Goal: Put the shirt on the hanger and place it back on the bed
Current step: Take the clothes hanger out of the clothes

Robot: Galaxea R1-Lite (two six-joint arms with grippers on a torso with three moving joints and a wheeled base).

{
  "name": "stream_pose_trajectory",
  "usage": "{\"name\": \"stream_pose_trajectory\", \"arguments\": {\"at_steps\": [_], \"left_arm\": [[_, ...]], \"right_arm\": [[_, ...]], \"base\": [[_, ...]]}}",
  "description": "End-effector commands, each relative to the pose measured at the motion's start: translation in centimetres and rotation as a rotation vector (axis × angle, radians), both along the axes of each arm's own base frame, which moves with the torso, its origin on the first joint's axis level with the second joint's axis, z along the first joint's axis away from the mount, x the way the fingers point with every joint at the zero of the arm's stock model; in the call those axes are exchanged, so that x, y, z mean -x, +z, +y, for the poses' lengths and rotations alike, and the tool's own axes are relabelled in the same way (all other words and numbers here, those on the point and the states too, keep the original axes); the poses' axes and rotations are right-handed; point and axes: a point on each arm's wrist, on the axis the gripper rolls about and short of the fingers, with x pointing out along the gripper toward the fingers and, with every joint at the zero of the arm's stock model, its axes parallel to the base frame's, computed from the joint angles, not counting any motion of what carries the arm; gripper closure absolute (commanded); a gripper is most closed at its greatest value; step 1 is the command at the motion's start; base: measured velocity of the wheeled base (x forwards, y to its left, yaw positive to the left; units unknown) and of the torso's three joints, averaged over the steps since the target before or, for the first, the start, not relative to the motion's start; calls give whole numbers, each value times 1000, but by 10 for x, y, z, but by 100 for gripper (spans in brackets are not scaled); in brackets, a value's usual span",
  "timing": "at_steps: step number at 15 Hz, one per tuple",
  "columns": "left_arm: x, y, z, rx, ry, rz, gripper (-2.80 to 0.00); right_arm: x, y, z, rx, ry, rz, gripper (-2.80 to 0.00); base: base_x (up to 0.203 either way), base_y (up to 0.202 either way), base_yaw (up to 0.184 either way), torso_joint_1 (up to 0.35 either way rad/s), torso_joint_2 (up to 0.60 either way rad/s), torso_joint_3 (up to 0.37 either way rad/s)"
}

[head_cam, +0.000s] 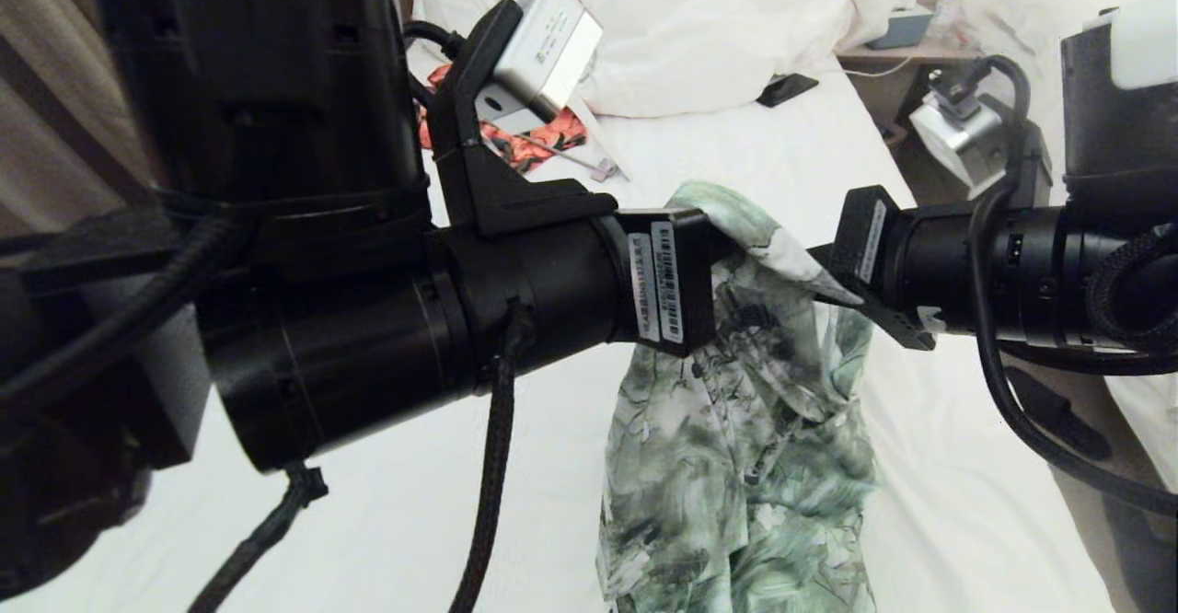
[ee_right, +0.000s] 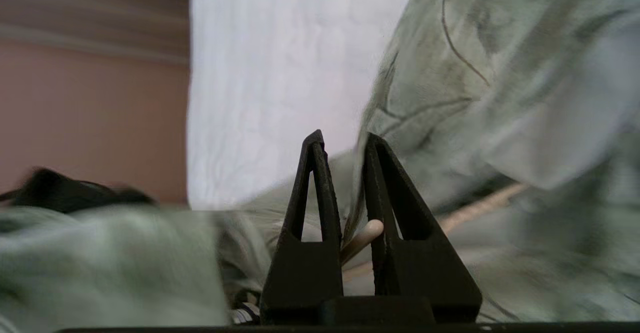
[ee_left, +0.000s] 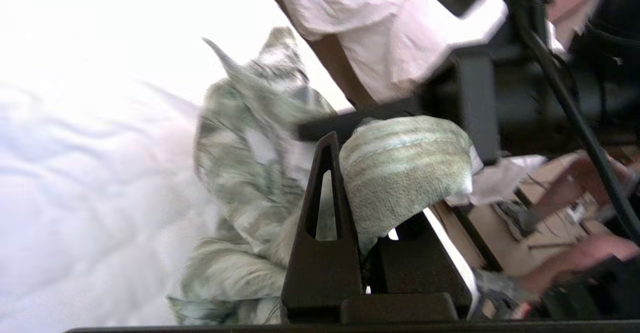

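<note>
Left arm: reaches in level from the left of the head view, wrist toward the middle, high over the bed.
Left gripper: its fingers are pinched together on a fold of the shirt; in the left wrist view the cloth bulges out between them in a thick roll.
Right arm: comes in level from the right of the head view, pointing at the left gripper, the two nearly tip to tip.
Right gripper: its fingers stand almost together, closed on shirt fabric and on a cream rod of the hanger that sits in the narrow gap between them.
Shirt: held up at its top edge by both grippers, the rest hanging down in loose folds, its lower part reaching the white sheet near the bed's right side.
Hanger: mostly hidden by fabric; only a short cream length shows in the right wrist view, at the right fingers and running on under the cloth.
Bed: white sheet, with pillows at the far end.
Orange garment: lies on the sheet near the pillows, partly behind the left arm, well apart from the shirt.
</note>
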Motion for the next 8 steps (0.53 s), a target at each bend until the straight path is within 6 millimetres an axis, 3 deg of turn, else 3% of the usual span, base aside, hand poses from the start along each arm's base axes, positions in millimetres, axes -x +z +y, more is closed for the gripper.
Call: {"name": "stream_pose_trajectory", "arguments": {"at_steps": [1, 4, 8], "left_arm": [[2, 8, 10, 23, 14, -14, 0], [15, 1, 17, 4, -18, -4, 0], [33, -10, 12, -17, -89, 20, 0]], "right_arm": [[-4, 0, -7, 0, -31, 4, 0], [-10, -1, -9, 45, -30, -18, 0], [-27, -19, 3, 88, -31, 27, 0]], "base": [[0, 0, 0, 0, 0, 0], [0, 0, 0, 0, 0, 0], [0, 0, 0, 0, 0, 0]]}}
